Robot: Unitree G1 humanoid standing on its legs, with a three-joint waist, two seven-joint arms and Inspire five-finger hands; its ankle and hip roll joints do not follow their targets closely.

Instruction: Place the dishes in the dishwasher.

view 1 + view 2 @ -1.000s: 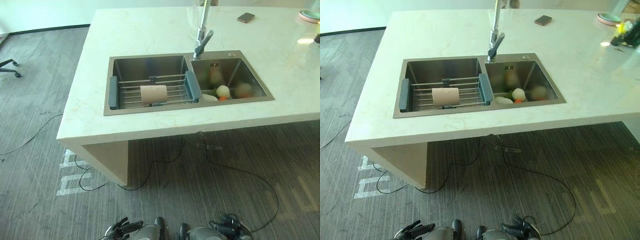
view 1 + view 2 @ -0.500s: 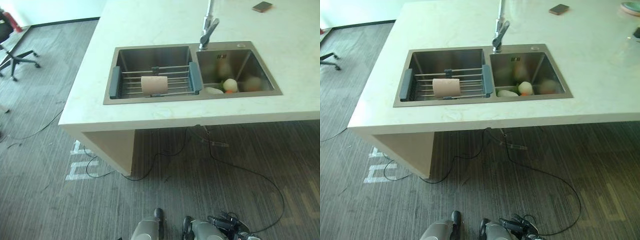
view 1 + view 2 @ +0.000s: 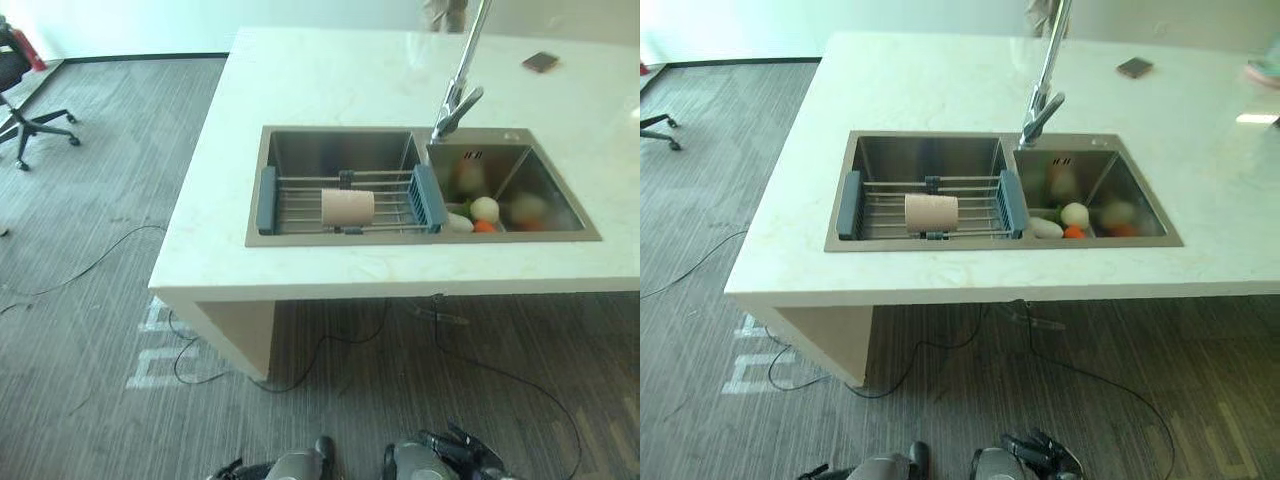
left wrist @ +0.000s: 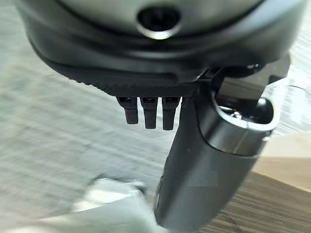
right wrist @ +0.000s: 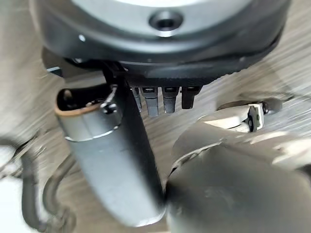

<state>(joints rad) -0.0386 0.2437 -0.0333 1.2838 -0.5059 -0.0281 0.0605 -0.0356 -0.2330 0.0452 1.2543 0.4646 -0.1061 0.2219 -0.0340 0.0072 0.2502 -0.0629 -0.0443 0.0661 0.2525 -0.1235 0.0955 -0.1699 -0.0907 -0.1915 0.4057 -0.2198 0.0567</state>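
Observation:
A beige cup (image 3: 347, 207) lies on its side on a wire rack (image 3: 295, 205) with blue ends, set across the left basin of a steel double sink (image 3: 335, 152). In the right basin lie a pale dish (image 3: 458, 222), a white round thing (image 3: 484, 209) and something orange (image 3: 484, 226). Both hands hang low above the floor, far short of the counter. My left hand (image 4: 209, 165) is open and holds nothing. My right hand (image 5: 112, 160) is open too, its fingers (image 3: 455, 445) spread loosely.
The sink is set in a pale stone counter (image 3: 330, 90) with a tall tap (image 3: 458, 95) between the basins. A dark phone (image 3: 541, 62) and a plate (image 3: 1262, 72) lie at its far right. An office chair (image 3: 25, 110) stands far left on grey carpet.
The whole picture has shifted, so the camera moved; the counter now sits further right and lower. The cup, rack and sink contents stay put. Both hands still hang low.

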